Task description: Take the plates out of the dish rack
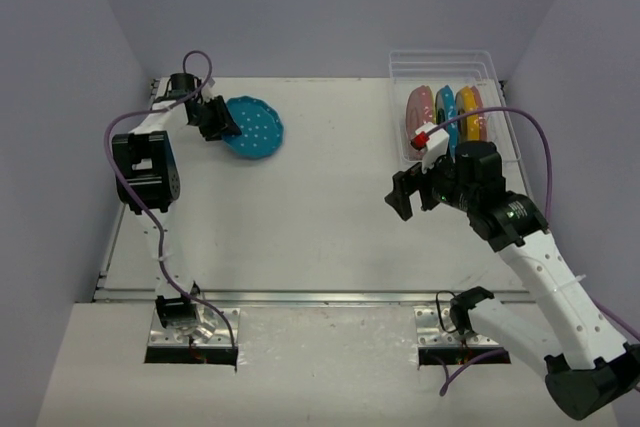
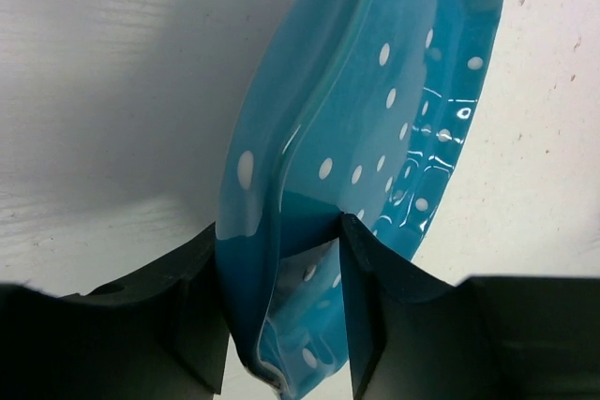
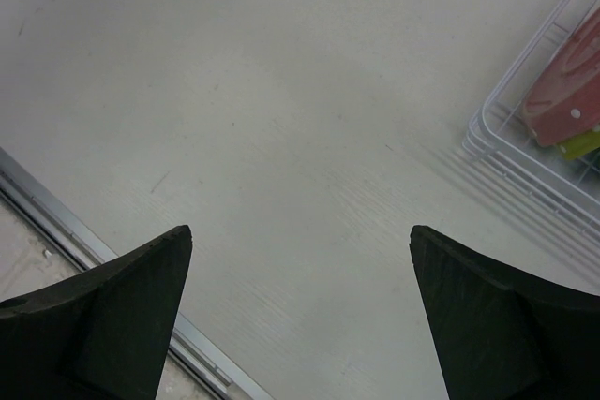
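Rack (image 1: 505, 97): pink, blue, orange plates (image 1: 445, 115) | left end effector (image 1: 222, 120): straddles blue plate (image 1: 254, 127), grip unclear | right end effector (image 1: 418, 194): apart

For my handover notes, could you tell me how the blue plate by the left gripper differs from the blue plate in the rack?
The left blue plate lies out on the table, its rim between the left gripper's fingers; the racked blue plate stands on edge in the rack between other plates, untouched. Both are blue.

One plate (image 1: 254, 128) far left on table (image 1: 330, 217); others in rack (image 1: 505, 117) far right.
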